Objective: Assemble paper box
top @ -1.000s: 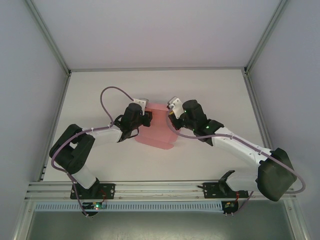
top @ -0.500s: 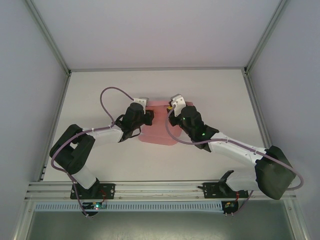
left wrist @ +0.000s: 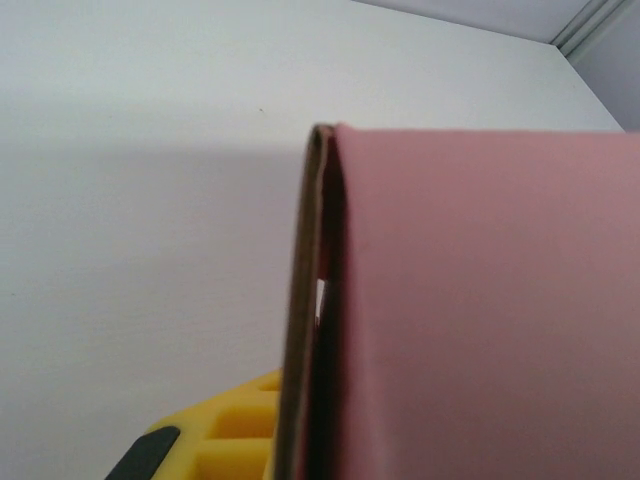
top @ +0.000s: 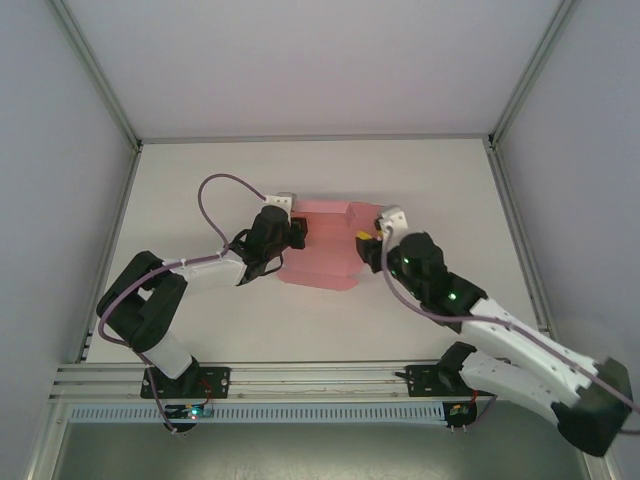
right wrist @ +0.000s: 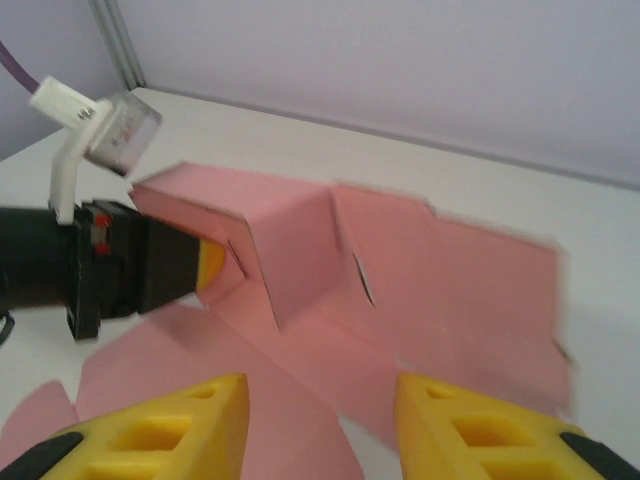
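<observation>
A pink card box (top: 322,262), mostly an opened-out sheet, lies at the middle of the white desk (top: 200,170), between the two arms. The left end effector (top: 297,232) sits at the box's left edge, clamped tight on a panel folded up off the desk. In the left wrist view that panel rises edge-on above a yellow finger (left wrist: 230,430), its card doubled over, with a broad pink face spreading to the right. The right end effector (top: 366,238) hangs over the box's right edge. Its yellow fingers (right wrist: 190,420) stand apart with nothing between them. From the right wrist view the card lies ahead of and below the fingertips. One panel is raised at a crease beside the left arm's grip, and another on the right side is tilted up off the desk. The box's far right flaps are blurred in that view, but the right fingers are clear of the card.
</observation>
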Available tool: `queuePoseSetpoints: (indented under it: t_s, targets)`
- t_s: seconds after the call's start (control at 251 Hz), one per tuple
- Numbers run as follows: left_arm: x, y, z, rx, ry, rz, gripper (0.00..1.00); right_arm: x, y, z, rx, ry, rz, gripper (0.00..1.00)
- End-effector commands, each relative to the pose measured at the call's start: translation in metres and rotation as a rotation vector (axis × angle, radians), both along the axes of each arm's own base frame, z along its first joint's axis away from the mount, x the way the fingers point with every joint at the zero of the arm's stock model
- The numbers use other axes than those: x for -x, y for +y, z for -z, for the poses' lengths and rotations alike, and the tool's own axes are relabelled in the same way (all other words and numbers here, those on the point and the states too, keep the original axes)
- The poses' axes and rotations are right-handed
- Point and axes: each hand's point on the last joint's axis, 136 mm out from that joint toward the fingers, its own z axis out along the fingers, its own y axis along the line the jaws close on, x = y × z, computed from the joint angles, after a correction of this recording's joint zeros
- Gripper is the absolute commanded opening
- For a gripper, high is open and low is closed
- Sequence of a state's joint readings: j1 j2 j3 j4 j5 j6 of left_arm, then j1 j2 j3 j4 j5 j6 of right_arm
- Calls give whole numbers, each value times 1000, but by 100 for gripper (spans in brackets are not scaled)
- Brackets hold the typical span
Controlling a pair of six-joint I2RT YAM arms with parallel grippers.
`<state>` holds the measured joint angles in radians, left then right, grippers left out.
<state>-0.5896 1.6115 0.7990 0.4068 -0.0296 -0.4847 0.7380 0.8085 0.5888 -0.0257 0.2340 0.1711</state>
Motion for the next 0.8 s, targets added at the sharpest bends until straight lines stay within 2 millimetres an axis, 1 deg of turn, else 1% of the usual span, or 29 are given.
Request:
queuePoseSetpoints:
  t_s: [0.0,0.068,0.104,0.216,0.279,0.355,0.459,0.682,0.694,0.798]
  targets:
    - [-6,3,-31,43,-50,-41,0,19,-38,36,-8,107,131,44]
    - [-5,4,-36,59,-50,-47,0,26,-55,42,-40,114,185,40]
    - [-4,4,-39,68,-49,-45,0,29,-60,45,-61,113,189,39]
    - [1,0,-47,87,-45,-11,0,32,-64,48,-127,113,170,35]
    - [3,-2,-50,93,-48,7,0,29,-67,47,-142,113,171,28]
    - [5,-4,-49,92,-48,27,0,24,-65,44,-139,100,150,23]
    - [8,-8,-48,92,-46,56,0,14,-61,41,-103,78,125,19]
    - [12,-16,-47,106,-27,102,0,-7,-46,36,-73,87,64,15]
    - [13,-16,-49,107,-32,105,0,-8,-45,36,-74,87,62,15]
    - [13,-17,-46,92,-27,115,0,-14,-38,34,-71,82,36,14]
